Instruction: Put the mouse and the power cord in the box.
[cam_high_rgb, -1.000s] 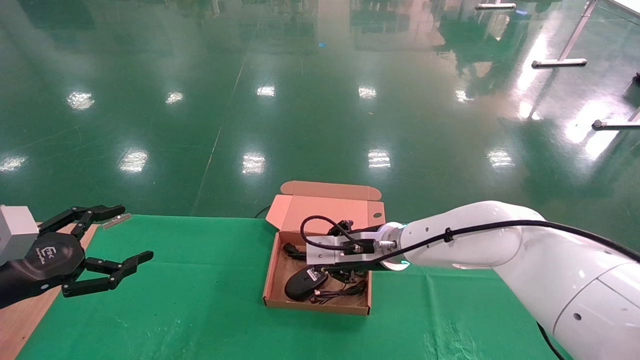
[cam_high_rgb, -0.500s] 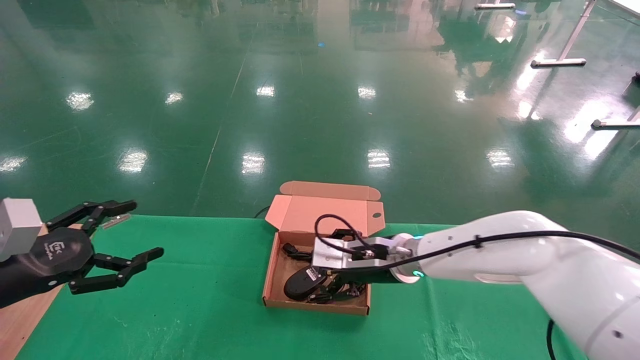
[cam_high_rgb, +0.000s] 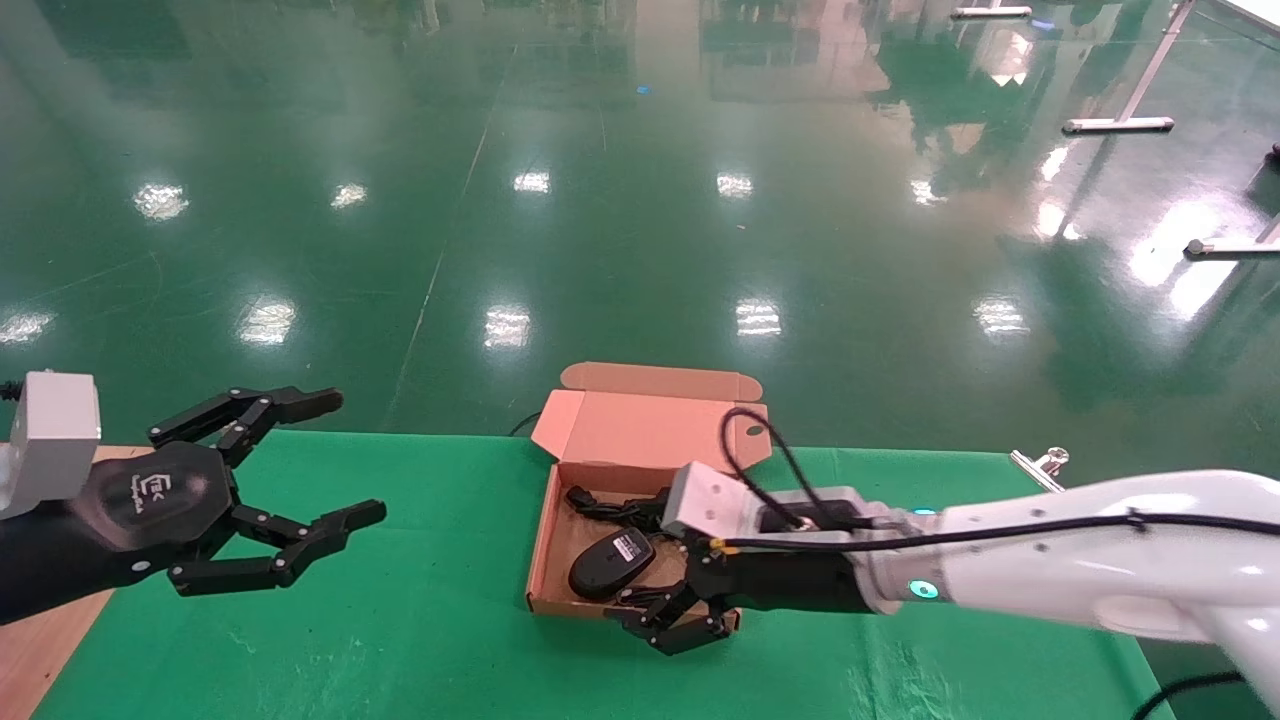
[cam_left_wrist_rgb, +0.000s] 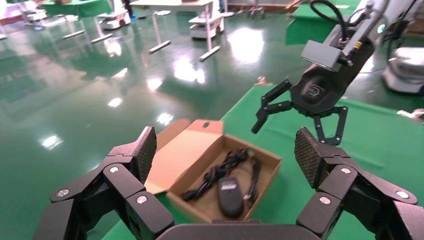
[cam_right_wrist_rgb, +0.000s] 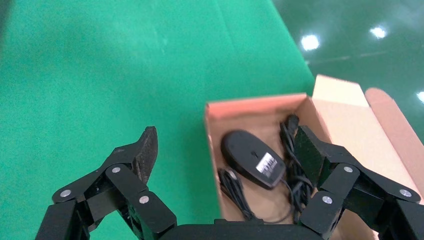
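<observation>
Right gripper (cam_high_rgb: 668, 622) hangs with its black fingers spread and nothing between them, low over the near edge of the box (cam_high_rgb: 548, 520), reaching past that edge toward the robot. Its own wrist view shows what the head view half hides: ribbed pads on the fingertips (cam_right_wrist_rgb: 148, 145), and between them the box (cam_right_wrist_rgb: 250, 106) seen from above, its plain brown cardboard floor and thin walls.

Inside lies the mouse (cam_right_wrist_rgb: 253, 158), a smooth black oval with a white rectangular label, near the wall on the robot's left. The power cord (cam_right_wrist_rgb: 295, 170), thin black cable in loose loops, lies beside and behind it, also in the box. In the head view the mouse (cam_high_rgb: 611, 562) sits in the near left part of the box and the power cord (cam_high_rgb: 615, 510) runs along the far side, partly hidden by the arm.

Farther left, the left gripper (cam_high_rgb: 285, 510) hovers above the green cloth (cam_high_rgb: 420, 600), well apart from the box, fingers wide and holding nothing. Its wrist view looks across at the box (cam_left_wrist_rgb: 267, 159) from the side, with the mouse (cam_left_wrist_rgb: 230, 194) and the power cord (cam_left_wrist_rgb: 220, 171) in it and the right gripper (cam_left_wrist_rgb: 300, 116) open above the edge nearest the robot.

At the back, the hinged lid (cam_high_rgb: 650, 425) stands open, paler on its inner face, with a small dark round hole near one corner. Beyond the table lies glossy green floor (cam_high_rgb: 640, 200).
</observation>
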